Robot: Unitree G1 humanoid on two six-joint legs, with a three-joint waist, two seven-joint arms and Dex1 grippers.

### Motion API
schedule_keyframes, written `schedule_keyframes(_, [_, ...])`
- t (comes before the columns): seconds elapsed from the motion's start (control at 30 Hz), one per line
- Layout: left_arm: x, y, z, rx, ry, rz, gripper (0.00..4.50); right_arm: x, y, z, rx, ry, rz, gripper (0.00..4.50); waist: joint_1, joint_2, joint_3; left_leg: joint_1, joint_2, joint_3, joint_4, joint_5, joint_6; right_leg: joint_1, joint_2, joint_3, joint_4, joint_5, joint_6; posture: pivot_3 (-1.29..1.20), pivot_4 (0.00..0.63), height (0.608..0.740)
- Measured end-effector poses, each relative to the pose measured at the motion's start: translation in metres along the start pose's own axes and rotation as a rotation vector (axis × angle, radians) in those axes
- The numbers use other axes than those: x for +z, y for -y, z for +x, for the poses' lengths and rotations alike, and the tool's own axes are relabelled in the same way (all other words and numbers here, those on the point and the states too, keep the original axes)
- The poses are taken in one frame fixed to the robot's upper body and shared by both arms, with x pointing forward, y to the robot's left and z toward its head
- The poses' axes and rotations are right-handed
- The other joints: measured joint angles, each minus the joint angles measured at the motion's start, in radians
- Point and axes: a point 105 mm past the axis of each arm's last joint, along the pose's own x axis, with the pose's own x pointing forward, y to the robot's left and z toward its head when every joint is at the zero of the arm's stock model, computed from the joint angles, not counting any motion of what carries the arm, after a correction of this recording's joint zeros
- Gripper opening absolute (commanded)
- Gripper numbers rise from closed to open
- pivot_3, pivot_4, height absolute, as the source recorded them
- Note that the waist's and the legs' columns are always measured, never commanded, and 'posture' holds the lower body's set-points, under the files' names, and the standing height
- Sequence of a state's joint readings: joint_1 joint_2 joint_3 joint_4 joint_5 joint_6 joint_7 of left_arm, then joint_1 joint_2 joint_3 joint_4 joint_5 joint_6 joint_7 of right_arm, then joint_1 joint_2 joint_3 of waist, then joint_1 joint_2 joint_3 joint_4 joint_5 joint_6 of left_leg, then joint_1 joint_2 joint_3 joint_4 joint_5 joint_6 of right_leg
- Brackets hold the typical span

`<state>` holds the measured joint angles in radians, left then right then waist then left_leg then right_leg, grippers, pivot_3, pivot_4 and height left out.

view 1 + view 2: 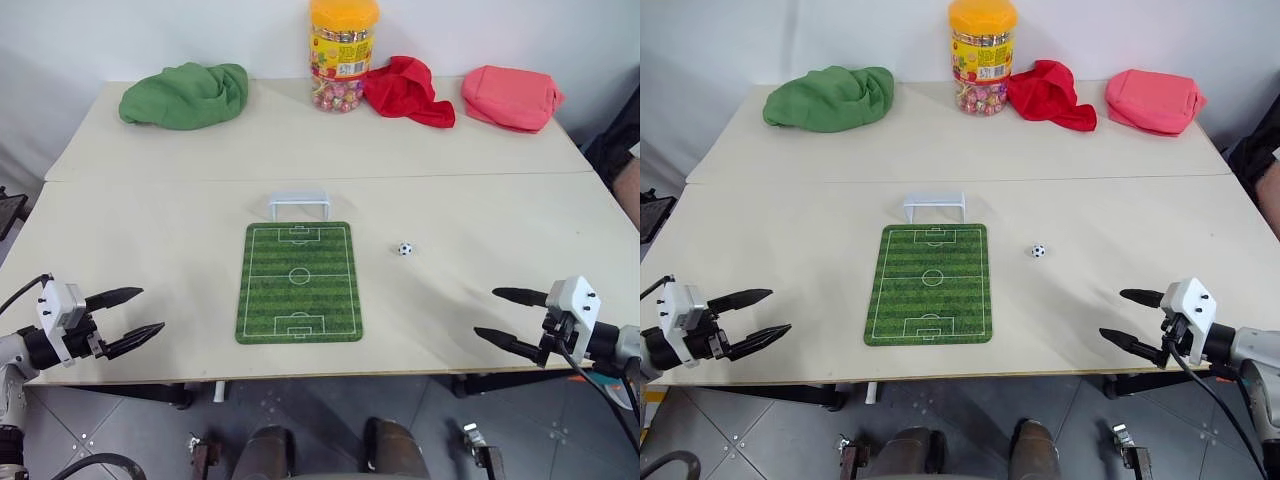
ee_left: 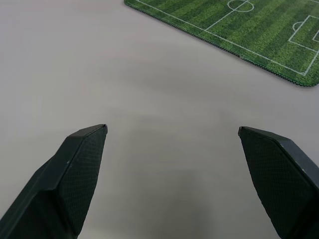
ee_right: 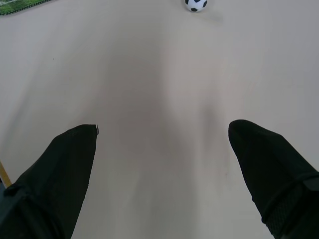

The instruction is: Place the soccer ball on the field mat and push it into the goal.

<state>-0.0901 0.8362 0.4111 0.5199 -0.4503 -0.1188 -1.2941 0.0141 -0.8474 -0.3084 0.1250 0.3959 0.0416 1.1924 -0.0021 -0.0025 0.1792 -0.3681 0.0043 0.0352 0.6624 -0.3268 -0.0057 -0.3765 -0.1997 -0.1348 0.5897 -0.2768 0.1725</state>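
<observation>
The soccer ball point(image 1: 405, 249) lies on the bare table just right of the field mat point(image 1: 299, 281), a green striped rectangle at the table's middle. The white goal point(image 1: 299, 206) stands at the mat's far short edge. My right gripper point(image 1: 492, 316) hovers open and empty over the table's front right corner, well short of the ball, which the right wrist view catches as the ball point(image 3: 196, 4). At the front left corner my left gripper point(image 1: 150, 311) is open with nothing in it, and the mat point(image 2: 239, 30) lies ahead of it.
Along the far edge of the table point(image 1: 150, 230) sit a green cloth point(image 1: 186, 95), a candy jar point(image 1: 342, 55) with a yellow lid, a red cloth point(image 1: 408, 91) and a pink pouch point(image 1: 510, 97). A seam crosses the tabletop behind the goal.
</observation>
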Motion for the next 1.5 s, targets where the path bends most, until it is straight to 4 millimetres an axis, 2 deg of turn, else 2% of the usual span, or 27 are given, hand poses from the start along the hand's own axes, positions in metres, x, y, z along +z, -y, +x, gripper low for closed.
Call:
schedule_keyframes(0.27, [0.001, -0.006, 0.003, 0.052, 0.021, -0.038, 4.50, 0.007, 0.004, 0.001, -0.024, 0.016, 0.018, 4.42, 0.000, 0.000, 0.000, 0.000, 0.000, 0.000, 0.000, 0.000, 0.000, 0.000, 0.000, 0.000, 0.000, 0.000, 0.000, 0.00, 0.150, 0.740])
schedule_keyframes(0.43, [0.007, -0.008, 0.006, 0.067, 0.031, -0.041, 4.50, 0.026, 0.010, 0.003, -0.031, 0.021, 0.002, 4.42, 0.000, 0.000, 0.000, 0.000, 0.000, 0.000, 0.000, 0.000, 0.000, 0.000, 0.000, 0.000, 0.000, 0.000, 0.000, 0.00, 0.150, 0.740])
schedule_keyframes(0.53, [0.010, -0.005, 0.009, 0.031, 0.045, -0.029, 4.50, 0.048, 0.017, 0.009, -0.021, 0.047, -0.016, 4.42, -0.003, 0.000, 0.000, 0.000, 0.000, 0.000, 0.001, 0.000, 0.000, 0.000, 0.000, 0.001, 0.000, 0.000, 0.000, 0.00, 0.150, 0.740])
schedule_keyframes(0.63, [0.021, 0.000, 0.022, -0.028, 0.118, 0.025, 4.50, 0.081, 0.022, 0.031, 0.036, 0.093, -0.093, 4.42, -0.003, 0.000, 0.000, 0.000, 0.001, 0.001, 0.002, 0.000, 0.000, 0.000, 0.001, 0.000, 0.001, 0.000, 0.000, 0.00, 0.150, 0.740])
schedule_keyframes(0.73, [0.026, 0.002, 0.028, -0.061, 0.140, 0.059, 4.50, 0.089, 0.020, 0.044, 0.085, 0.084, -0.126, 4.42, -0.002, 0.000, 0.000, 0.000, 0.002, 0.001, 0.002, -0.002, -0.001, -0.001, 0.001, 0.000, 0.000, 0.000, 0.000, 0.00, 0.150, 0.740])
schedule_keyframes(0.87, [0.036, 0.015, 0.042, -0.192, 0.236, 0.072, 4.50, 0.098, 0.031, 0.091, 0.167, 0.079, -0.103, 4.42, -0.009, 0.000, 0.000, -0.001, 0.002, 0.002, 0.004, -0.002, -0.001, -0.001, 0.002, 0.000, 0.000, 0.000, 0.000, 0.00, 0.150, 0.740])
schedule_keyframes(1.0, [0.035, 0.026, 0.041, -0.273, 0.258, 0.072, 4.50, 0.089, 0.034, 0.113, 0.220, 0.040, -0.090, 4.42, -0.013, 0.000, 0.000, -0.002, 0.003, 0.001, 0.003, -0.003, -0.001, -0.001, 0.003, -0.001, 0.000, 0.000, 0.000, 0.00, 0.150, 0.740])
schedule_keyframes(1.3, [0.028, 0.042, 0.035, -0.298, 0.239, 0.046, 4.50, 0.062, 0.032, 0.147, 0.277, -0.036, -0.083, 4.42, -0.040, 0.000, 0.000, -0.002, 0.005, 0.002, 0.003, -0.003, -0.001, -0.001, 0.004, -0.001, 0.000, 0.000, 0.000, 0.00, 0.150, 0.740])
schedule_keyframes(1.5, [0.029, 0.043, 0.033, -0.273, 0.239, 0.048, 4.50, 0.066, 0.035, 0.161, 0.267, -0.030, -0.106, 4.42, -0.053, 0.000, 0.000, -0.001, 0.006, 0.002, 0.004, -0.003, -0.001, -0.001, 0.004, -0.001, 0.000, 0.000, 0.000, 0.00, 0.150, 0.740])
